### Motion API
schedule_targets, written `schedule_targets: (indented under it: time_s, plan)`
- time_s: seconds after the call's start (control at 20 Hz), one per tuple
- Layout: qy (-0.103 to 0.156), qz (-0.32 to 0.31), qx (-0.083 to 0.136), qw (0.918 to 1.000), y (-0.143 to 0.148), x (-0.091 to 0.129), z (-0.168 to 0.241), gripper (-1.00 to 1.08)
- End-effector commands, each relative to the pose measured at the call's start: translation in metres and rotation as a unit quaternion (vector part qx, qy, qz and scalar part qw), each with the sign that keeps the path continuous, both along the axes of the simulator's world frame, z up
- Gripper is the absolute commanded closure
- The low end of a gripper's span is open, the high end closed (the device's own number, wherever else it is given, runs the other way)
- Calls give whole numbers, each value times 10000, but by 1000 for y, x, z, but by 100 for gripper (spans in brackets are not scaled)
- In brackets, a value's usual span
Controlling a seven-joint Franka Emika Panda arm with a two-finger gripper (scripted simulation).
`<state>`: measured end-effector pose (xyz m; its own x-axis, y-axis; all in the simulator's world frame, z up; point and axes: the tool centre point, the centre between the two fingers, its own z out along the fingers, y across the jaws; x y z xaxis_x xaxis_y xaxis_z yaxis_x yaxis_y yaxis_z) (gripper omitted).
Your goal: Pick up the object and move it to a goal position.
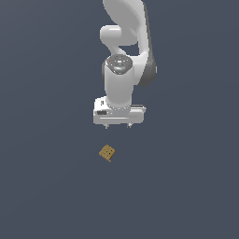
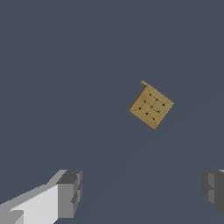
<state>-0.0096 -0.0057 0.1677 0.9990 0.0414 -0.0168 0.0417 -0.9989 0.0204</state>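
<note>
The object (image 1: 107,152) is a small flat tan-brown squarish block, its top scored into squares with dark dots. It lies on the dark grey floor, turned at an angle, nearer the camera than the gripper in the exterior view. In the wrist view the block (image 2: 151,105) lies ahead of the fingers, apart from them. My gripper (image 1: 117,126) hangs above the floor, open and empty, with only short fingertips (image 1: 106,126) showing under the white hand. In the wrist view the gripper (image 2: 142,194) stands with its two grey fingertips (image 2: 70,194) wide apart.
The white arm (image 1: 123,56) rises behind the gripper toward the top of the exterior view. A plain dark grey floor (image 1: 46,186) surrounds the block.
</note>
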Motion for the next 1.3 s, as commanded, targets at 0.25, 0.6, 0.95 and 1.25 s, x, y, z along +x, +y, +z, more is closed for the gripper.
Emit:
schedule_targets:
  time_s: [0.25,0.6,0.95,1.25]
  plan:
    - [-25,67,27,10000,3,0,2,-92]
    - [-72,148,77,9998,9,1,8,-92]
    - [-65,268,68,9996,7,3,4,-92]
    - [-56,620,56,9980,3,8,-3,-92]
